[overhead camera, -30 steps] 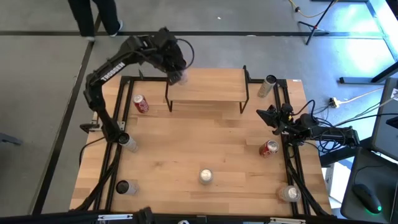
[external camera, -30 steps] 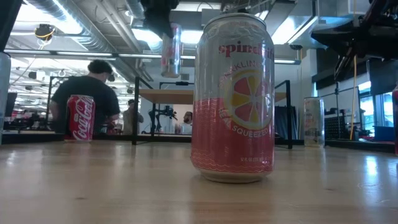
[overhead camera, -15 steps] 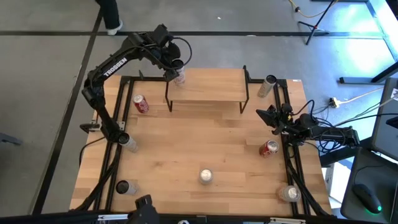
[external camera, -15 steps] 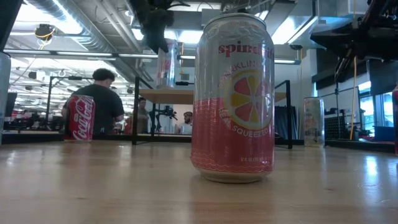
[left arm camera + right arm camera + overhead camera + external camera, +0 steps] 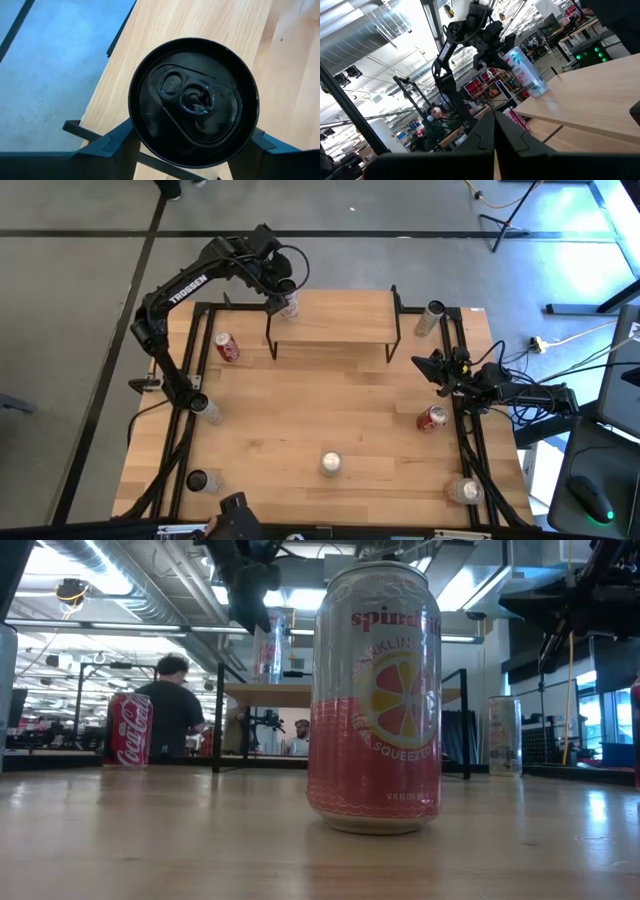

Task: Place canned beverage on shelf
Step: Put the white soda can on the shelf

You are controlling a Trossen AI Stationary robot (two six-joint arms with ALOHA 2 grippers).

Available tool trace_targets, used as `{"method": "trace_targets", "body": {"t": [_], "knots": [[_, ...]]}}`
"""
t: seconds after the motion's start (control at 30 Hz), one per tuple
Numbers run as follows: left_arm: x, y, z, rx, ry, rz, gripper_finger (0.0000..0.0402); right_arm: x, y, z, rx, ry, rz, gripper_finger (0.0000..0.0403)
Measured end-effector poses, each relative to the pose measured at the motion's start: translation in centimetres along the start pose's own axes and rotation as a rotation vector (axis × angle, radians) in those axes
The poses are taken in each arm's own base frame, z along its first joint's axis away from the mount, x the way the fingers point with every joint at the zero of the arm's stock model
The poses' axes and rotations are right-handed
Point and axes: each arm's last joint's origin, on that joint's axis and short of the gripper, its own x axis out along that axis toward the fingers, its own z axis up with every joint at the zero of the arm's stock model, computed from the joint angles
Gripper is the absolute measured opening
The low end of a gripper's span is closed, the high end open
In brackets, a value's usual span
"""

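Note:
A pale can with pink and teal print [image 5: 289, 305] stands upright on the far left corner of the shelf [image 5: 335, 320], a low wooden plank on black legs at the table's far side. My left gripper [image 5: 283, 286] is over it, opening around the can. The left wrist view looks down on the can's dark top [image 5: 194, 100] and the plank [image 5: 220, 25]. The can also shows in the low view [image 5: 268, 645] and the right wrist view [image 5: 525, 75]. My right gripper [image 5: 425, 365] waits shut at the table's right edge. My left gripper is at the can's upper side wall [image 5: 134, 131], with the can between the two fingers, one on each side. The fingers come from above, pointing down. The can is upright, with its base on the shelf's plank.
Other cans are about the table: a red one lying left of the shelf [image 5: 227, 347], one right of the shelf [image 5: 433, 318], a red one at the right edge [image 5: 432, 417], a grapefruit one near the front [image 5: 331, 464], and others at the corners. People show beyond the table [image 5: 170, 705].
My left gripper has come down a little toward the far edge with the can. The can was held tilted above the shelf's far left corner. It now stands upright with its base on the plank.

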Motion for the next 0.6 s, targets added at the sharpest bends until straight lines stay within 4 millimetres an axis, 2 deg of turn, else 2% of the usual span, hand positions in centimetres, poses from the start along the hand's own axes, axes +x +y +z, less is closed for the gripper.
{"method": "trace_targets", "body": {"t": [0.27, 0.4, 0.6], "knots": [[-1.3, 0.0, 0.6, 0.002, -0.024, 0.043, 0.0268, 0.0, 0.0, 0.0, -0.001, 0.003, -0.003, 0.0001], [-2.2, 0.0, 0.9, 0.007, -0.057, 0.048, 0.0273, 0.0, 0.0, 0.0, -0.001, 0.002, -0.003, 0.0001], [-2.2, -0.2, 1.0, 0.011, -0.057, 0.045, 0.0274, 0.0, 0.0, 0.0, -0.001, 0.002, -0.003, 0.0001]]}}
